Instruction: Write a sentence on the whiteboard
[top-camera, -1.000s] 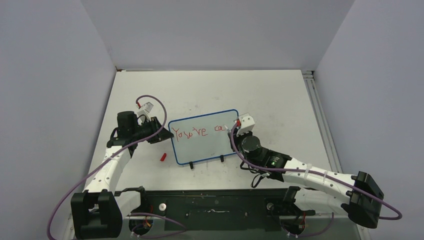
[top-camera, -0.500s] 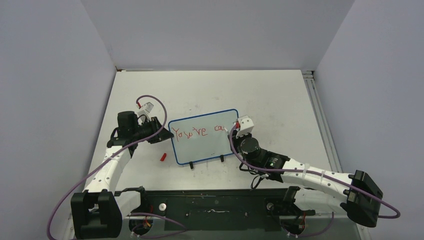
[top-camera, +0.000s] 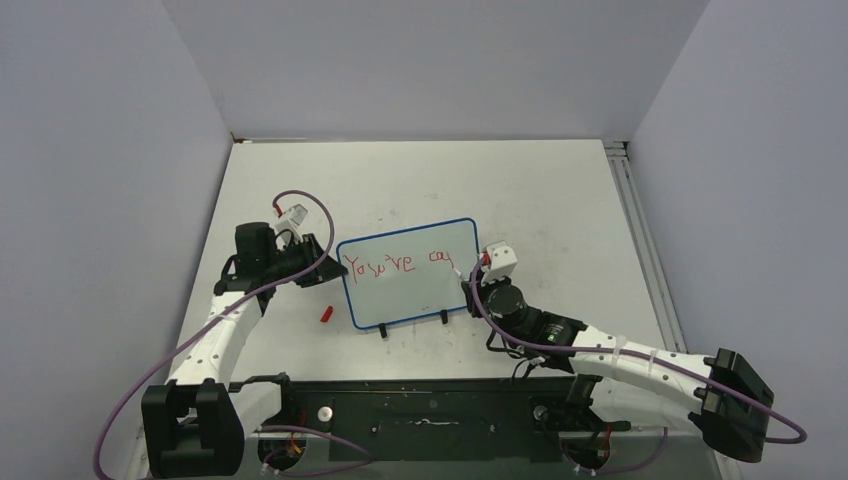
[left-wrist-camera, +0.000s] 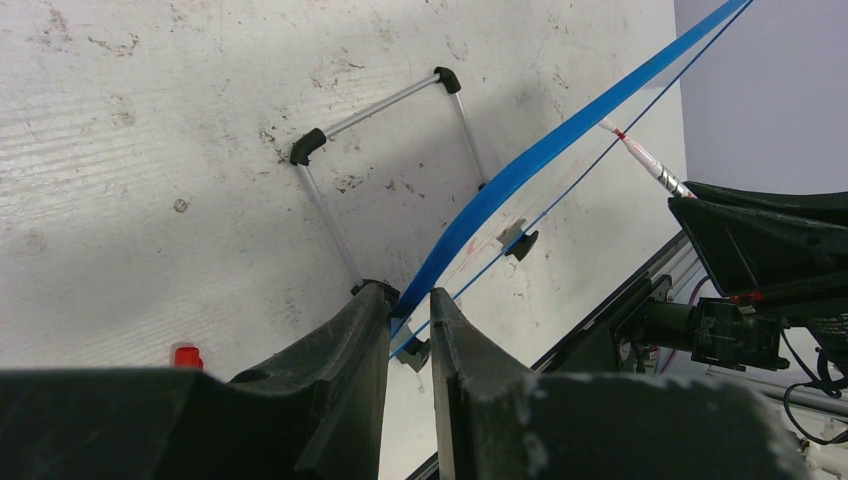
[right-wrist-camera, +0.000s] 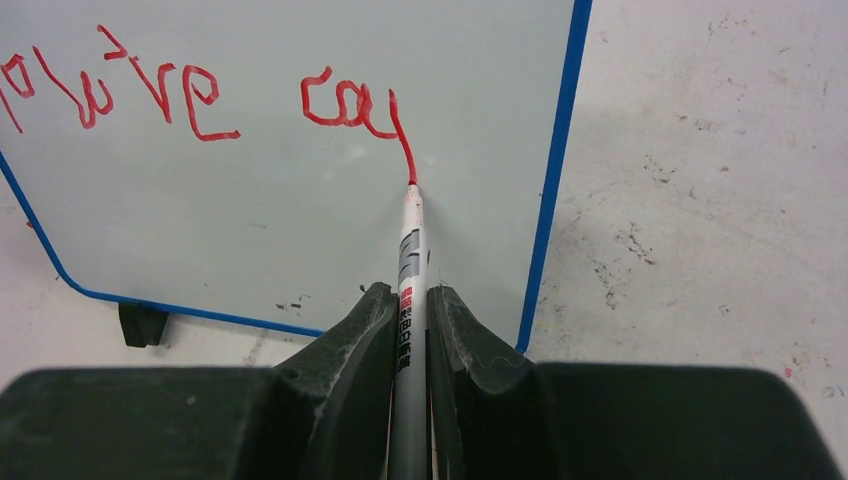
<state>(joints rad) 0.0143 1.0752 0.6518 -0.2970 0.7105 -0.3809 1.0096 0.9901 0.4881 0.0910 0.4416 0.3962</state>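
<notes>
A small red cap (top-camera: 326, 314) lies on the scuffed white table (top-camera: 560, 200).

Beyond the whiteboard (top-camera: 400, 300), bare tabletop (top-camera: 420, 180) leaves passage. The left gripper (left-wrist-camera: 410, 310) clamps its left edge and the right gripper (right-wrist-camera: 408, 300) with its marker (right-wrist-camera: 411, 235) crowds its right edge; a red cap (top-camera: 326, 314) lies near its front-left corner.

The red sentence (right-wrist-camera: 205, 100) marks the white whiteboard (right-wrist-camera: 300, 230), framed in thin blue.

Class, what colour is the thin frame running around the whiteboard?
Blue. The frame of the whiteboard shows best in the right wrist view.
</notes>
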